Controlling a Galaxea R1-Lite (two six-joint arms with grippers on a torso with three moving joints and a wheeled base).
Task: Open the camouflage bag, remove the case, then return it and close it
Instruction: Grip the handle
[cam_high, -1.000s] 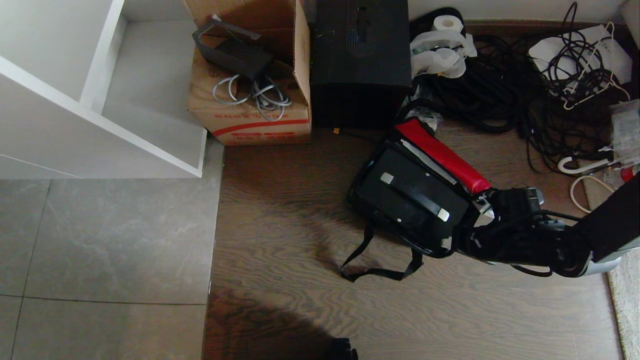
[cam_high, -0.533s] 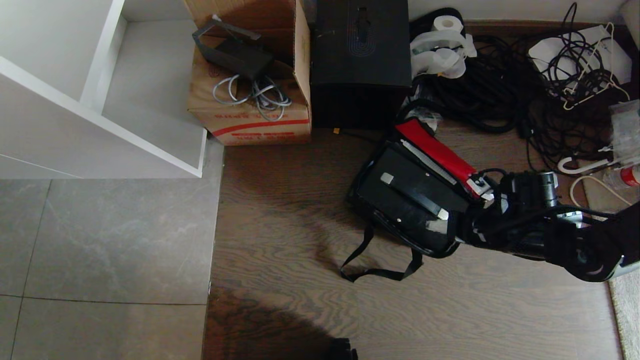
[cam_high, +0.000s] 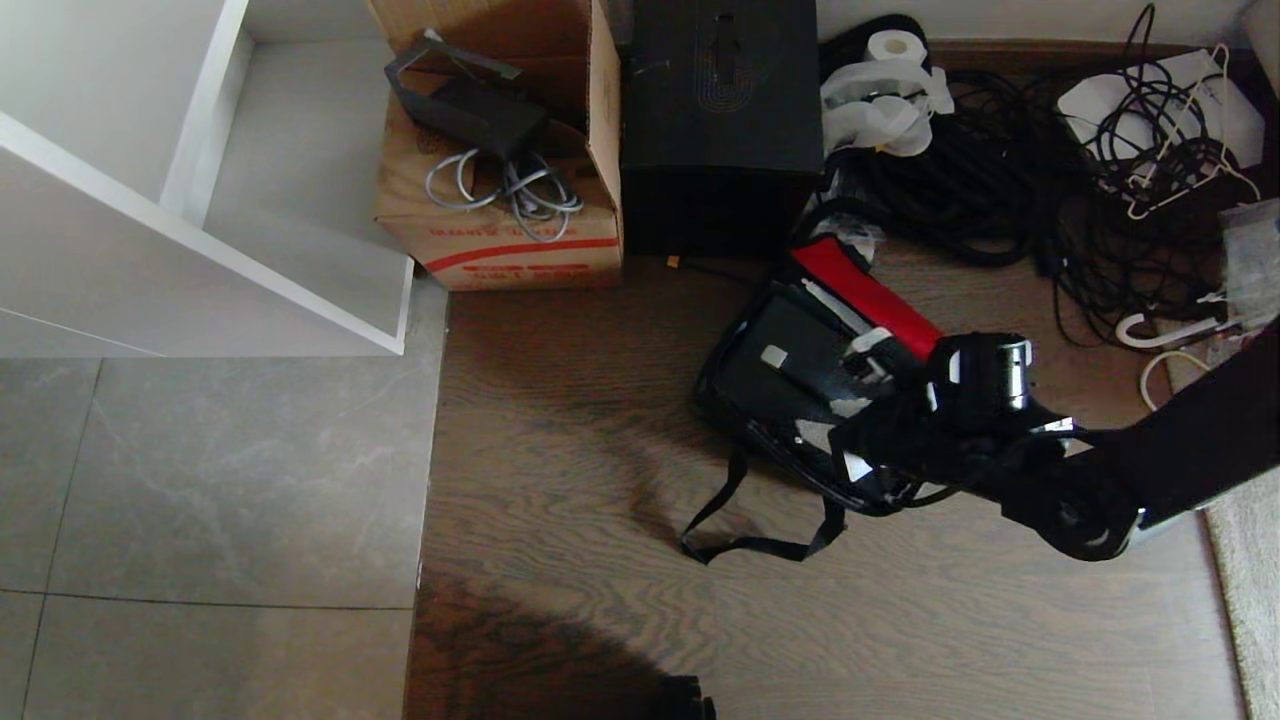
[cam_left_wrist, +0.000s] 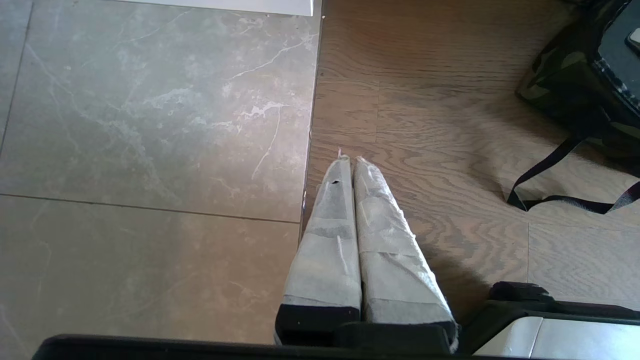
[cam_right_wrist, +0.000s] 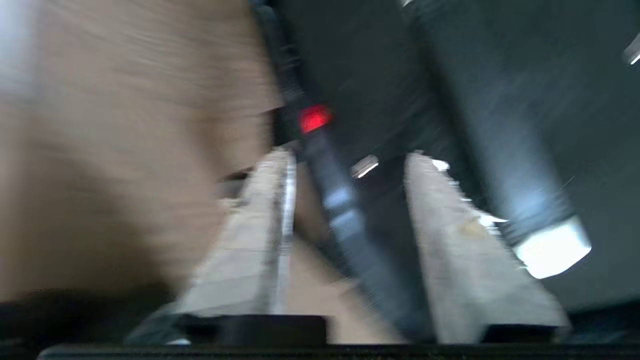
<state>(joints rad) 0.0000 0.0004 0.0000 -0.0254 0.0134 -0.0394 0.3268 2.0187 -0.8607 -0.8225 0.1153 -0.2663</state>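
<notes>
Right gripper (cam_high: 850, 420), fingers (cam_right_wrist: 450, 240) spread apart with nothing pinched between them, poised over the near end of the case (cam_high: 790, 375) beside its bar handle (cam_right_wrist: 480, 150); wrist view streaked by motion, contact with the case not determinable. Left gripper (cam_left_wrist: 350, 162), tape-wrapped fingers pressed together, empty, parked above the seam between grey tile (cam_left_wrist: 150, 125) and wood floor (cam_left_wrist: 425, 115). Case: flat, black, lying inside the open camouflage bag (cam_high: 735, 340) on the wood floor. Bag flap thrown back on the far side, red lining (cam_high: 870, 300) exposed; black strap (cam_high: 750, 520) trailing on the floor toward the robot. Behind the bag: tall black box (cam_high: 720, 110), brown carton (cam_high: 500, 230) with grey cords to its left, tangle of black cables (cam_high: 1000, 200) to its right. White shelf unit (cam_high: 150, 200) at far left.
</notes>
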